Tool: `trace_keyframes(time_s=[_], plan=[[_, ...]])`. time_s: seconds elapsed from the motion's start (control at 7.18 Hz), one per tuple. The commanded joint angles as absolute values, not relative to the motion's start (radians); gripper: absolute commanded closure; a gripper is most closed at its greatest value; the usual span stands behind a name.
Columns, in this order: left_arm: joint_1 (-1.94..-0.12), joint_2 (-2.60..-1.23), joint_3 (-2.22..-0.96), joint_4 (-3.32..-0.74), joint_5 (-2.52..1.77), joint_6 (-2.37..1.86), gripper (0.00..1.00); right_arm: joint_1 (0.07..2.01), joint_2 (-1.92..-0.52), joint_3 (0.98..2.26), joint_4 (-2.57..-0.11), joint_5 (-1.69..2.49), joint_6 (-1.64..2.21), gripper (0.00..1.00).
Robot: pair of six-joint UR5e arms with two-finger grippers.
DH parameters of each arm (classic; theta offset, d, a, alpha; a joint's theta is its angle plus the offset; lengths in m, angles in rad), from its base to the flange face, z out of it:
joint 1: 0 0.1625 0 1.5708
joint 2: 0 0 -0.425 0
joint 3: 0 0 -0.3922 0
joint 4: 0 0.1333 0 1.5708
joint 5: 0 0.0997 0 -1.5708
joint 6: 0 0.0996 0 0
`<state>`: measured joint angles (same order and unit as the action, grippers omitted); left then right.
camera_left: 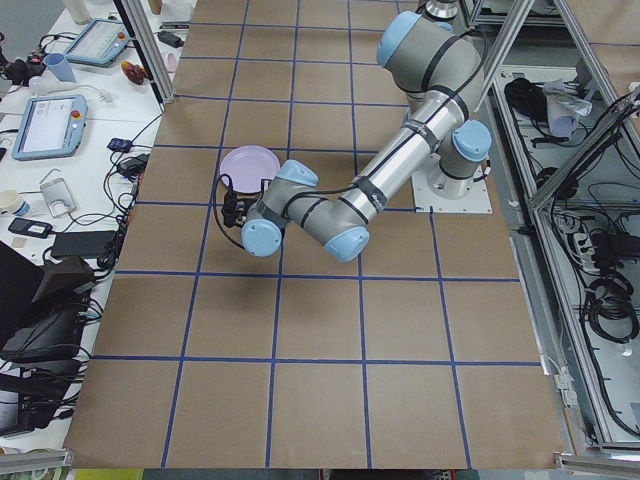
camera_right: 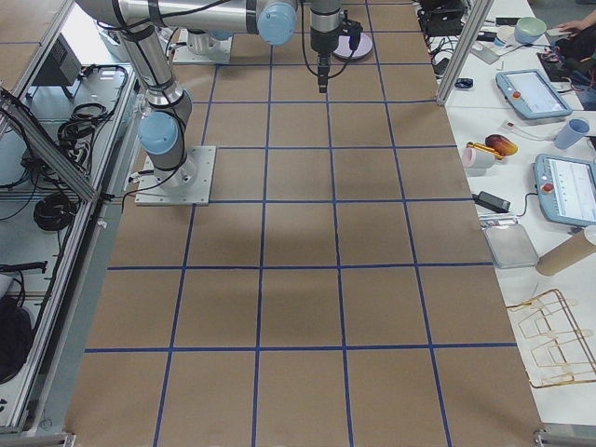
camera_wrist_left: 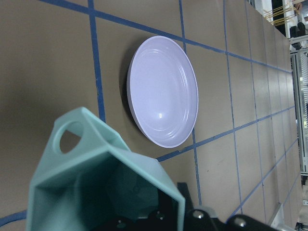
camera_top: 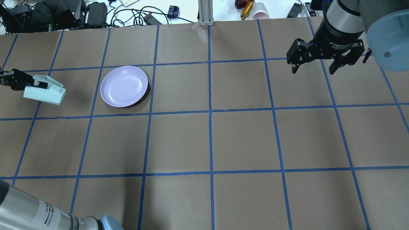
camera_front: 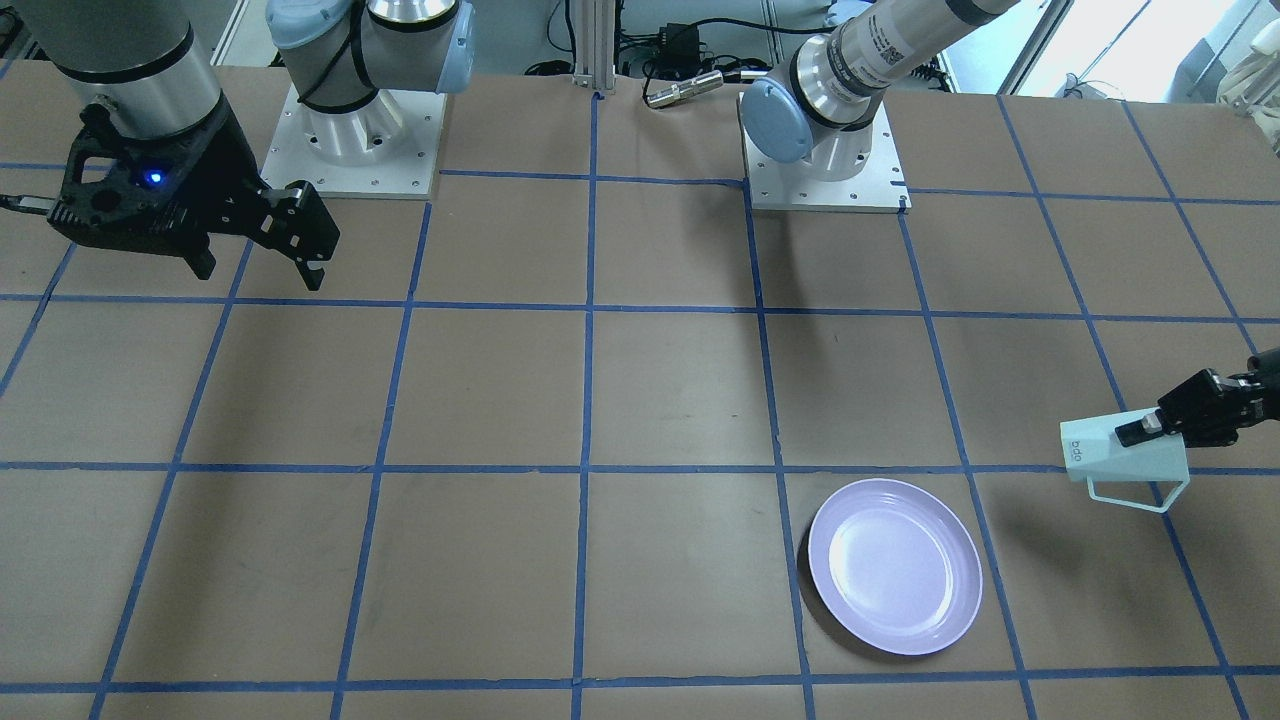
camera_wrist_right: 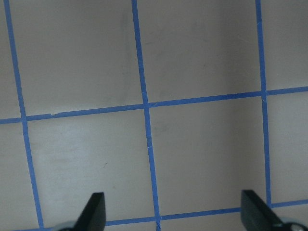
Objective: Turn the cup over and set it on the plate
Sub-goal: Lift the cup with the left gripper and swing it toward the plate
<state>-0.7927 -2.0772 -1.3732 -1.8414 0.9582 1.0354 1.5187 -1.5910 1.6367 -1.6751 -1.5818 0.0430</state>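
My left gripper (camera_front: 1150, 428) is shut on the rim of the pale mint-green cup (camera_front: 1125, 460) and holds it on its side above the table. The cup's lettered base points toward the plate and its handle faces the operators' side. The lilac plate (camera_front: 895, 565) lies empty on the table, apart from the cup. From overhead the cup (camera_top: 44, 91) is left of the plate (camera_top: 124, 86), with the left gripper (camera_top: 35, 83) on it. The left wrist view looks into the cup (camera_wrist_left: 96, 183), with the plate (camera_wrist_left: 163, 91) beyond. My right gripper (camera_top: 313, 71) is open and empty, far away, and also shows in its wrist view (camera_wrist_right: 175, 216).
Brown paper with a blue tape grid (camera_top: 209, 111) covers the table. Both arm bases (camera_front: 350, 140) stand on white plates at the robot's edge. Cables, a pink cup (camera_top: 260, 14) and an aluminium post (camera_top: 206, 12) lie beyond the far edge.
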Motion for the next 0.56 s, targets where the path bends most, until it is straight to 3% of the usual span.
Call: trace_keyframes(time_s=[0.0, 0.42], plan=[[-0.872, -2.007, -1.431, -1.703, 1.031, 0.903, 1.0, 1.519, -1.592, 1.637, -1.675, -1.582, 0.043, 0.0], [-1.006, -1.956, -1.44, -1.591, 1.1, 0.718, 1.0, 1.519, -1.591, 1.637, -1.675, -1.582, 0.043, 0.0]])
